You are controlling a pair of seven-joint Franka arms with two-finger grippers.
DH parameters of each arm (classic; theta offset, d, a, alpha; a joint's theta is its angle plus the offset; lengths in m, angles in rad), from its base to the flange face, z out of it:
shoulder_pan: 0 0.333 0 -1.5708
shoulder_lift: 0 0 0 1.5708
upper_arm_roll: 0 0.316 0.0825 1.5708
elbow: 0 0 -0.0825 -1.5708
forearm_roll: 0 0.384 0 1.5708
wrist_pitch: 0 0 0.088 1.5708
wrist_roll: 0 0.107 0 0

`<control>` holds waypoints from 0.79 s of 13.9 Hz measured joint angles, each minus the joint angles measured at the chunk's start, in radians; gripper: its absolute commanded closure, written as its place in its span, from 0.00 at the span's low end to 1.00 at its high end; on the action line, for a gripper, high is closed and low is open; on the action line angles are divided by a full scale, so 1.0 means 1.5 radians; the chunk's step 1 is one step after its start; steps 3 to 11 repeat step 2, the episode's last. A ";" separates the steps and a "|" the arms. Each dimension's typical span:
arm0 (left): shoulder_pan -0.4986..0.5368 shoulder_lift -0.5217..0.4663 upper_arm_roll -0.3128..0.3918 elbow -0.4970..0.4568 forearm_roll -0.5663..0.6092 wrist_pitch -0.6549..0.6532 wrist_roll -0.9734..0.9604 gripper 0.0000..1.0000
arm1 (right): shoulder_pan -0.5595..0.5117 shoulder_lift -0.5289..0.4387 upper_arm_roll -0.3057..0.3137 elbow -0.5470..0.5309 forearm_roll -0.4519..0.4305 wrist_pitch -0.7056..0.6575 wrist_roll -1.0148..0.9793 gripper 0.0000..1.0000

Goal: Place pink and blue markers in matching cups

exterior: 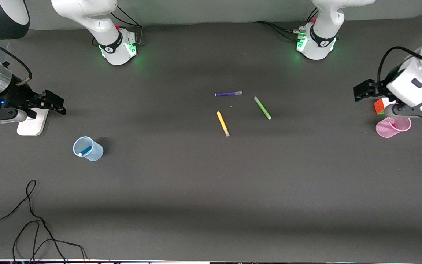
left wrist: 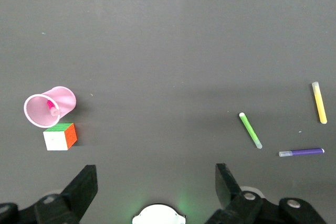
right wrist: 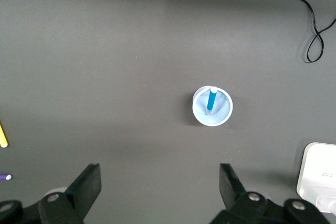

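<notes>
The pale blue cup [exterior: 93,151] stands toward the right arm's end of the table with the blue marker [exterior: 85,150] in it. The right wrist view shows the cup [right wrist: 223,109] and the marker [right wrist: 211,99] upright inside. My right gripper [exterior: 59,104] [right wrist: 160,184] is open and empty, up in the air beside the cup. The pale pink cup [exterior: 385,130] stands at the left arm's end with the pink marker [exterior: 393,125] in it, also in the left wrist view [left wrist: 63,98], marker [left wrist: 51,107]. My left gripper [exterior: 359,93] is open and empty above the table [left wrist: 156,182].
A multicoloured cube [exterior: 380,106] sits next to the pink cup [left wrist: 60,136]. Purple [exterior: 228,94], yellow [exterior: 222,124] and green [exterior: 262,107] markers lie mid-table. A white block [exterior: 33,124] lies under the right gripper. A black cable [exterior: 31,220] loops near the front edge.
</notes>
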State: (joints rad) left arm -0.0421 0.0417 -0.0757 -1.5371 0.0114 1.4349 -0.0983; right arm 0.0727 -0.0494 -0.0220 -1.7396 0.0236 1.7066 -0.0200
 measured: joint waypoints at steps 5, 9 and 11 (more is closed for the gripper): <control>-0.011 -0.011 0.022 -0.013 0.000 0.012 0.016 0.00 | -0.001 0.000 -0.001 0.000 0.000 0.000 0.000 0.00; -0.011 -0.011 0.022 -0.013 0.000 0.012 0.016 0.00 | -0.001 0.000 -0.001 0.000 0.000 0.000 0.000 0.00; -0.011 -0.011 0.022 -0.013 0.000 0.012 0.016 0.00 | -0.001 0.000 -0.001 0.000 0.000 0.000 0.000 0.00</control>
